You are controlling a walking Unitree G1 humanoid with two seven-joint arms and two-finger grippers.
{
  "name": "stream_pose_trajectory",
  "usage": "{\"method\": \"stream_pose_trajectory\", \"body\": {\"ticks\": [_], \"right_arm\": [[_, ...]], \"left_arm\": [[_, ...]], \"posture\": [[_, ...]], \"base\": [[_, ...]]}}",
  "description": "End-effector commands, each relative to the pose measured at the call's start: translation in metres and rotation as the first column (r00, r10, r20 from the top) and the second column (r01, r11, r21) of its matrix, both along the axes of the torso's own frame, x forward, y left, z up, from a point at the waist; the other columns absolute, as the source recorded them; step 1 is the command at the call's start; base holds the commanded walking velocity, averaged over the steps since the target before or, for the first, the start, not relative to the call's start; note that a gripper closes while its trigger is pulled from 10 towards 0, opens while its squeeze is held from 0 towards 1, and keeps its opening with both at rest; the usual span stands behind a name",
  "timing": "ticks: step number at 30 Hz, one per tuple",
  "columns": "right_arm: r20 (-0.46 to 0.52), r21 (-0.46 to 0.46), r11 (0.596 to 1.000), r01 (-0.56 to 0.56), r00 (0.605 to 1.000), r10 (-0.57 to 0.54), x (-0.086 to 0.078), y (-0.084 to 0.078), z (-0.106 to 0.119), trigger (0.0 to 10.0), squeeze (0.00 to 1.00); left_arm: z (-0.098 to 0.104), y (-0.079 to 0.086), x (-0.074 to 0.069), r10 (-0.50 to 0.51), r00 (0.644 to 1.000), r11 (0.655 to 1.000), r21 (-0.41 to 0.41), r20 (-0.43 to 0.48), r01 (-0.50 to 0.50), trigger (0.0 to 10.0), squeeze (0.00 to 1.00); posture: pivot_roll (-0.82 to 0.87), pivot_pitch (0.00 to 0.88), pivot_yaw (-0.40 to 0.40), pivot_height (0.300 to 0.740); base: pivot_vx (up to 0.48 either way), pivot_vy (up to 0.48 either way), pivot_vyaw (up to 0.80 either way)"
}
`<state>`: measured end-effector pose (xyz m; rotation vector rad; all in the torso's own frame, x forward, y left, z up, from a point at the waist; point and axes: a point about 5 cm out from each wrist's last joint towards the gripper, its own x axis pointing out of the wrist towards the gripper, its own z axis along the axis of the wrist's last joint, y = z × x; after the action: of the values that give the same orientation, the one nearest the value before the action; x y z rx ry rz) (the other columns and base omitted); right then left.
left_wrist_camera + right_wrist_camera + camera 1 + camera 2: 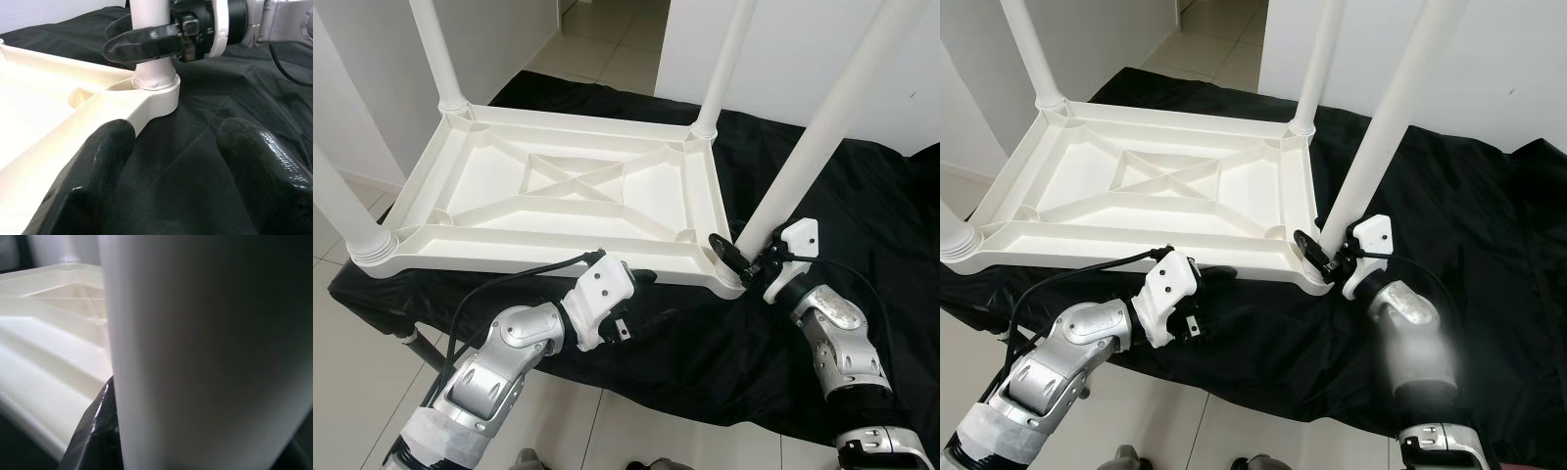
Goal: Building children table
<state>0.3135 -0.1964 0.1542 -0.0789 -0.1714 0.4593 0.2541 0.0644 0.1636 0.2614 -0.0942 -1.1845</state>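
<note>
Upturned white plastic tabletop (558, 201) on black-draped counter (862, 206). Right pincer (747, 257) clamped on near-right leg (803, 157) just above socket. Left pincer (171, 161) apart beside rim. Likely light, rigid, slick (grip low).

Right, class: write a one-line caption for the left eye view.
Right gripper clasps a white leg at the upturned tabletop corner; left gripper waits alongside.

My bot's got chunky silver arms with white wrist housings, and a black cable loops over each forearm. The left gripper (641, 278) and right gripper (736, 257) both have glossy black fingers (93, 171).
</note>
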Motion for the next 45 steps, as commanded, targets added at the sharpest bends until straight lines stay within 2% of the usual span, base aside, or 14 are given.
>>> {"method": "stream_pose_trajectory", "body": {"ticks": [1, 8, 14, 16, 17, 20, 25, 26, 30, 37, 38, 40, 41, 45], "right_arm": [[-0.087, 0.022, 0.993, 0.119, 0.989, -0.117, -0.003, -0.004, -0.014, 10.0, 0.0], [-0.136, 0.111, 0.948, 0.298, 0.95, -0.282, -0.012, 0.014, -0.017, 10.0, 0.0], [-0.178, 0.159, 0.856, 0.492, 0.867, -0.466, -0.02, 0.031, -0.019, 10.0, 0.0], [-0.193, 0.175, 0.815, 0.552, 0.831, -0.521, -0.021, 0.034, -0.02, 10.0, 0.0], [-0.224, 0.199, 0.768, 0.609, 0.791, -0.569, -0.022, 0.039, -0.02, 10.0, 0.0], [-0.257, 0.22, 0.723, 0.655, 0.754, -0.605, -0.023, 0.048, -0.02, 10.0, 0.0], [-0.219, 0.204, 0.749, 0.63, 0.775, -0.592, -0.024, 0.046, -0.015, 10.0, 0.0], [-0.211, 0.213, 0.757, 0.618, 0.785, -0.582, -0.025, 0.044, -0.014, 10.0, 1.0], [-0.199, 0.22, 0.763, 0.607, 0.794, -0.574, -0.025, 0.042, -0.013, 10.0, 1.0], [-0.102, 0.228, 0.897, 0.38, 0.925, -0.366, -0.029, 0.03, -0.002, 10.0, 1.0], [-0.089, 0.211, 0.921, 0.328, 0.944, -0.316, -0.03, 0.028, -0.002, 10.0, 0.5], [-0.082, 0.2, 0.934, 0.297, 0.955, -0.286, -0.03, 0.027, -0.002, 10.0, 0.5], [-0.07, 0.189, 0.95, 0.249, 0.968, -0.24, -0.03, 0.025, -0.001, 10.0, 0.0], [-0.04, 0.122, 0.986, 0.116, 0.993, -0.112, -0.028, 0.016, 0.0, 10.0, 0.0]], "left_arm": [[-0.002, -0.005, -0.004, -0.092, 0.996, 0.996, 0.015, -0.021, 0.092, 10.0, 0.0], [-0.004, -0.007, -0.005, -0.1, 0.995, 0.995, 0.014, -0.027, 0.1, 10.0, 0.0], [-0.003, -0.007, -0.004, -0.101, 0.994, 0.995, 0.012, -0.029, 0.102, 10.0, 0.0], [-0.003, -0.007, -0.004, -0.101, 0.994, 0.995, 0.012, -0.028, 0.102, 10.0, 0.0], [-0.003, -0.007, -0.005, -0.101, 0.994, 0.995, 0.01, -0.029, 0.102, 10.0, 0.0], [-0.003, -0.008, -0.005, -0.099, 0.995, 0.995, 0.006, -0.031, 0.099, 10.0, 0.0], [-0.004, -0.007, -0.006, -0.095, 0.995, 0.995, 0.008, -0.033, 0.095, 10.0, 0.0], [-0.004, -0.007, -0.005, -0.094, 0.995, 0.995, 0.01, -0.032, 0.095, 10.0, 0.0], [-0.004, -0.006, -0.005, -0.093, 0.995, 0.996, 0.01, -0.031, 0.094, 10.0, 0.0], [-0.003, -0.004, -0.005, -0.089, 0.996, 0.996, 0.014, -0.029, 0.09, 10.0, 0.0], [-0.003, -0.004, -0.005, -0.09, 0.996, 0.996, 0.015, -0.03, 0.09, 10.0, 0.0], [-0.003, -0.004, -0.005, -0.09, 0.996, 0.996, 0.016, -0.03, 0.09, 10.0, 0.0], [-0.003, -0.003, -0.004, -0.09, 0.996, 0.996, 0.016, -0.03, 0.09, 10.0, 0.0], [-0.002, -0.003, -0.004, -0.097, 0.995, 0.995, 0.017, -0.032, 0.097, 10.0, 0.0]], "posture": [[0.05, 0.106, -0.071, 0.74], [0.04, 0.109, -0.069, 0.74], [0.04, 0.113, -0.072, 0.74], [0.04, 0.115, -0.074, 0.74], [0.04, 0.115, -0.074, 0.74], [0.05, 0.116, -0.076, 0.74], [0.05, 0.113, -0.074, 0.74], [0.05, 0.113, -0.074, 0.74], [0.05, 0.113, -0.074, 0.74], [0.05, 0.114, -0.068, 0.74], [0.05, 0.114, -0.064, 0.74], [0.05, 0.114, -0.064, 0.74], [0.05, 0.115, -0.057, 0.74], [0.05, 0.115, -0.043, 0.74]], "base": [[0.0, 0.0, 0.0], [0.0, 0.0, 0.0], [0.0, 0.0, 0.0], [0.0, 0.0, 0.0], [0.0, 0.0, 0.0], [0.0, 0.0, 0.0], [0.0, 0.0, 0.0], [0.0, 0.0, 0.0], [0.0, 0.0, 0.0], [0.0, 0.0, 0.0], [0.0, 0.0, 0.0], [0.0, 0.0, 0.0], [0.0, 0.0, 0.0], [0.0, 0.0, 0.0]]}}
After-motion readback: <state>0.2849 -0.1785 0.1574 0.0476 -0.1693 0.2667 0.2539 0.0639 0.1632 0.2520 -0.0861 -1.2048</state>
